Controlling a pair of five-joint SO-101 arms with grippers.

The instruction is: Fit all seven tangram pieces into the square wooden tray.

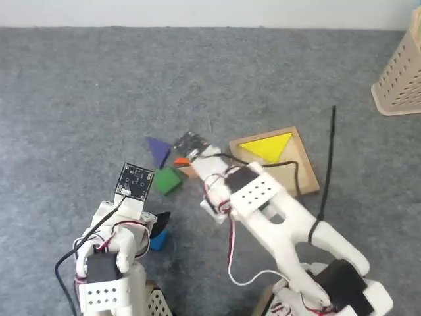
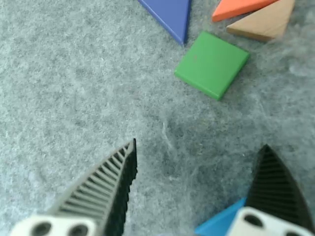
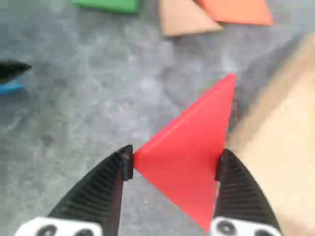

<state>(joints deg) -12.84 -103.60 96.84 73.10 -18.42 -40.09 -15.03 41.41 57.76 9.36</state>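
A robotics lab bench: grey felt cover (image 1: 79,99), loose black cable (image 1: 327,158), perforated bin (image 1: 402,69) at the edge

Grey felt table (image 1: 79,85) throughout. Beige perforated basket (image 1: 400,72) at 2 o'clock, cut off by the edge. Strip of pale wall (image 1: 197,12) at 12 o'clock.

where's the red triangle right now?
In the right wrist view, the red triangle sits clamped between the jaws of the right gripper, its far corner beside the edge of the wooden tray.

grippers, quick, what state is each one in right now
Left gripper: open, holding nothing.
Right gripper: closed on the red triangle.
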